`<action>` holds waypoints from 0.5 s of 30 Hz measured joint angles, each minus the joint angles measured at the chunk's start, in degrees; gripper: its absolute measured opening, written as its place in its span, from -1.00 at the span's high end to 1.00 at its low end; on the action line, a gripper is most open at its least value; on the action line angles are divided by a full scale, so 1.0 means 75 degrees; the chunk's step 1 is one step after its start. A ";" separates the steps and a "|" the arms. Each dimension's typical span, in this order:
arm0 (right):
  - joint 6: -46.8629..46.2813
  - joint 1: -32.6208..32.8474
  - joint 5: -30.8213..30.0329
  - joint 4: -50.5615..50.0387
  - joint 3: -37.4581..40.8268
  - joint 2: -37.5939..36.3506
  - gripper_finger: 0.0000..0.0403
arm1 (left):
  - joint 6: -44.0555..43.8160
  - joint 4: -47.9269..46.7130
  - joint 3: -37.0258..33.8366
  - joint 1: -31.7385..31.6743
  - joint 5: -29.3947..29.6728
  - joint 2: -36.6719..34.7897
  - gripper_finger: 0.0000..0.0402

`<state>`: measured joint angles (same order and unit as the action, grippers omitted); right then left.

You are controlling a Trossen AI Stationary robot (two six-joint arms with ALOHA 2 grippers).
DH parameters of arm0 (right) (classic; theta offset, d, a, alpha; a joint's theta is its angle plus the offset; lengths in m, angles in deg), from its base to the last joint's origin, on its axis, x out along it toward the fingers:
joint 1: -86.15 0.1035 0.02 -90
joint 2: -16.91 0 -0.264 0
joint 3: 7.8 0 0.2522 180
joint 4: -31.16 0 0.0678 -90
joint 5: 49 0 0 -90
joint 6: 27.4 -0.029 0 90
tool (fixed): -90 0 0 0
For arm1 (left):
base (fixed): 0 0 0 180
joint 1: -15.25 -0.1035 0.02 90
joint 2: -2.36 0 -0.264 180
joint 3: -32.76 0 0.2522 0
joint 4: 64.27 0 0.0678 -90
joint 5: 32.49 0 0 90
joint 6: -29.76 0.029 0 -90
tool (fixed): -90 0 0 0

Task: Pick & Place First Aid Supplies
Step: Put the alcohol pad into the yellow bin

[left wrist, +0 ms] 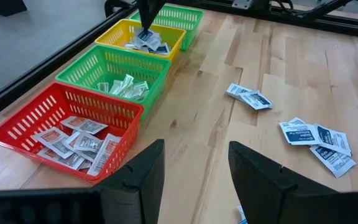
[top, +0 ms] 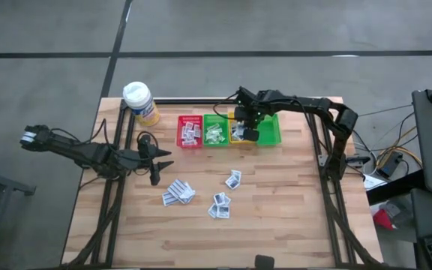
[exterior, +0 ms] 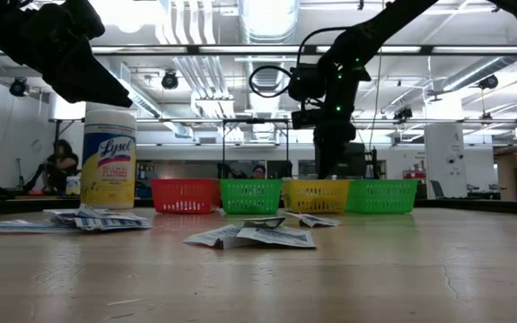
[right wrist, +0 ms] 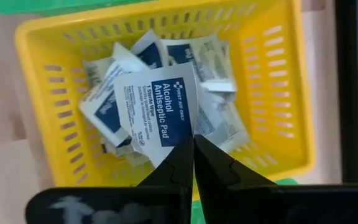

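Several sachets [top: 178, 193] litter the wooden table [top: 276, 210].

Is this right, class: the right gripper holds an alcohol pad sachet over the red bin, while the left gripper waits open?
Not quite. The right gripper holds the alcohol pad sachet over the yellow bin, not the red bin; the right wrist view shows it. The left gripper does wait open.
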<state>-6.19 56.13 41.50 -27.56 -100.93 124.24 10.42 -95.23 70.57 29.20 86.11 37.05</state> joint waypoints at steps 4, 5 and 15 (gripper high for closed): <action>0.0333 -0.0009 -0.0003 0.0177 0.0000 0.0000 0.96 | 0.0001 0.0000 0.0000 -0.0001 0.0000 0.0000 0.14; 0.0405 -0.0006 0.0000 0.0170 0.0000 0.0000 0.95 | 0.0003 0.0000 0.0000 -0.0001 0.0000 0.0000 0.14; 0.0416 -0.0003 -0.0003 0.0161 -0.0022 0.0000 0.52 | -0.0032 0.0000 0.0000 -0.0002 0.0000 0.0000 0.14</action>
<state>-3.06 56.11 41.47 -26.35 -101.09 124.24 10.18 -95.23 70.57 29.18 86.11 37.05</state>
